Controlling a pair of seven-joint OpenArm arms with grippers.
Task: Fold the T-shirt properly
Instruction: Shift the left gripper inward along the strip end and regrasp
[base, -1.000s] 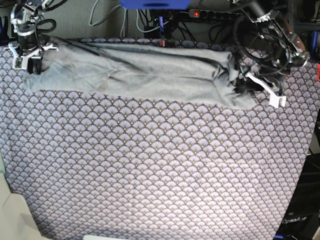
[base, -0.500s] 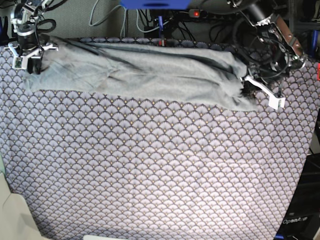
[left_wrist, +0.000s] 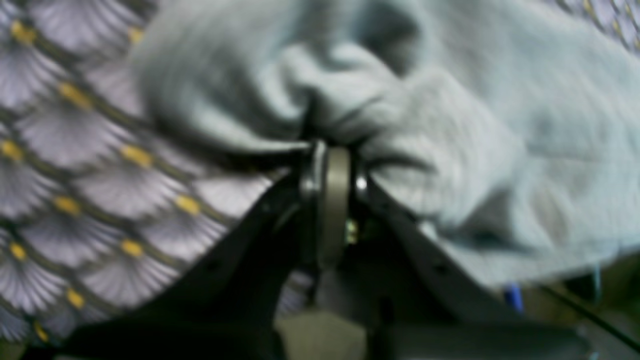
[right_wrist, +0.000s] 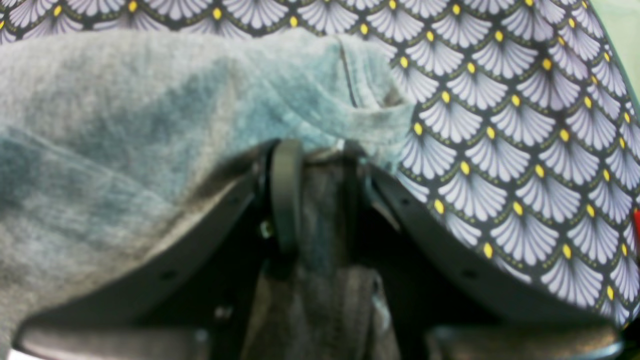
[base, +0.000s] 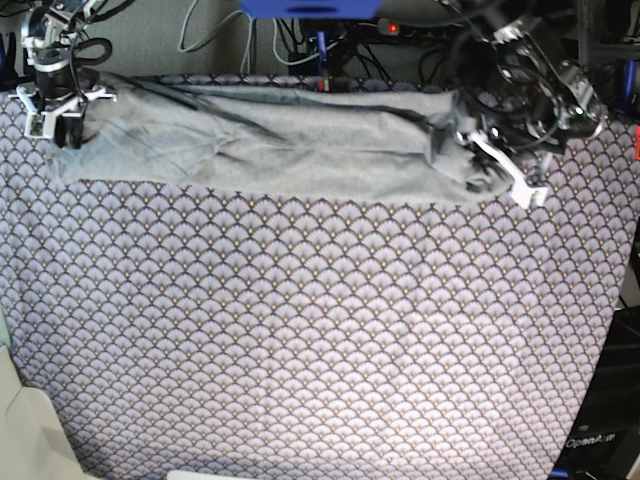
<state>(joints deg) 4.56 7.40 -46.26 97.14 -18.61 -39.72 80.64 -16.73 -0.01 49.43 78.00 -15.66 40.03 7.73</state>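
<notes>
The light grey T-shirt lies as a long rumpled band across the far part of the table. At the band's right end my left gripper is shut on a bunched fold. The left wrist view shows its jaws pressed together with T-shirt cloth puckered around them. At the band's left end my right gripper is part open around the shirt's corner. In the right wrist view, grey T-shirt fabric runs down between that gripper's fingers.
A purple-grey fan-scale cloth covers the whole table. Cables and a power strip hang behind the far edge. A pale object sits at the near left corner. The table's right edge drops off beside the left arm.
My left gripper has shut on the shirt's right end and moved left and toward the far edge, drawing that end in. The right gripper has stayed in place.
</notes>
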